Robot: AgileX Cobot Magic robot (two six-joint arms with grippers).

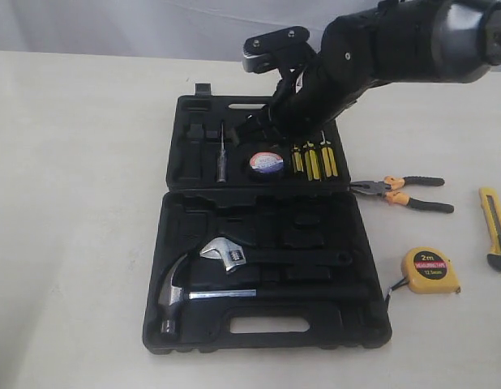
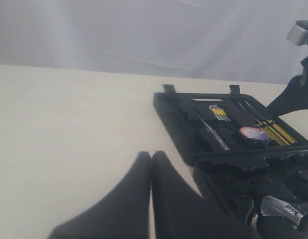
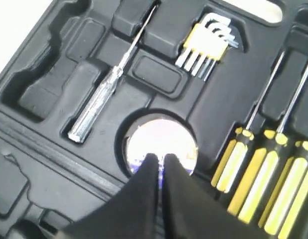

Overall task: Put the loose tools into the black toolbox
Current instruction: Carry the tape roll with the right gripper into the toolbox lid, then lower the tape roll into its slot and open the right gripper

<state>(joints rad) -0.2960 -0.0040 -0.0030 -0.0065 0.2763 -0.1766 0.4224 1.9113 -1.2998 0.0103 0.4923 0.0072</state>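
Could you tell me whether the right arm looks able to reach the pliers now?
Probably yes: the pliers lie uncovered on the table beside the black toolbox, on the right gripper's side.

A black toolbox [image 1: 348, 328] lies open on the table [image 1: 72, 203]. Beside it lie pliers [image 1: 400, 193], tape measure [image 1: 430, 270] and knife [image 1: 494, 227].

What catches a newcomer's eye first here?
A large open black plastic toolbox fills the table's middle. The black right arm reaches over the labelled black tape roll in its far half. Orange-handled pliers, yellow tape measure and yellow utility knife lie loose right of it.
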